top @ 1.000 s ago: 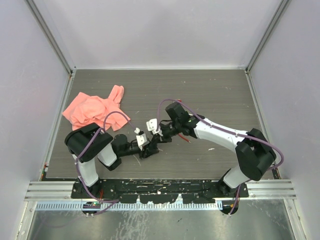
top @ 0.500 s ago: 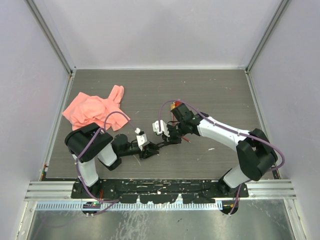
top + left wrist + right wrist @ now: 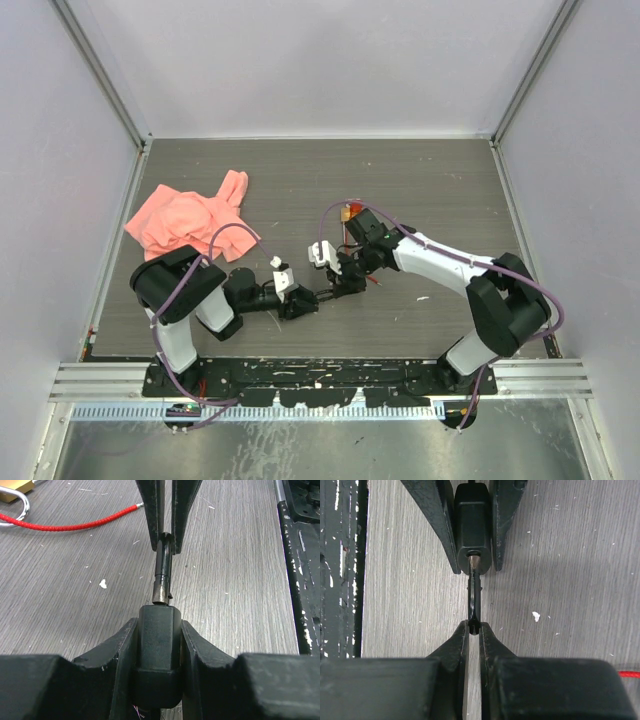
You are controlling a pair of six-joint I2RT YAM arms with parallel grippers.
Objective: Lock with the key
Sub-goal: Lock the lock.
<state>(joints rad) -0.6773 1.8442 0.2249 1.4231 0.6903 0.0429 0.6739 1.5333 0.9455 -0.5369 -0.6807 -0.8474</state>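
The two arms meet low over the dark wood-grain table (image 3: pixel 430 180), just left of its centre in the top view, with the key (image 3: pixel 162 575) stretched between them.

The left gripper (image 3: pixel 159 630) is closed snugly on the key's black block-shaped head, one finger pressed to each flat side. A thin dark metal shaft sticks out of the head towards 12 o'clock in the left wrist view.

The right gripper (image 3: pixel 474 627) comes in from the opposite side. Its fingers are almost fully together, pinching the far tip of that shaft with only a sliver of gap between them. In the right wrist view the shaft runs straight from its fingertips to the head at 12 o'clock. The key is clear of the table top and lies roughly level between the two grippers.

The brass padlock (image 3: pixel 14 490) lies on the table at about 11 o'clock in the left wrist view, well apart from the key. Only one corner of its body and part of its silver shackle show, too little to read any marking. A red cord (image 3: pixel 75 524) runs from the shackle across the boards towards the right gripper's fingers.

In the top view the padlock sits at roughly 1 o'clock from the point where the grippers meet, close beside the right arm. A crumpled pink cloth (image 3: pixel 185 218) lies at 10 o'clock on the table, near its left edge.
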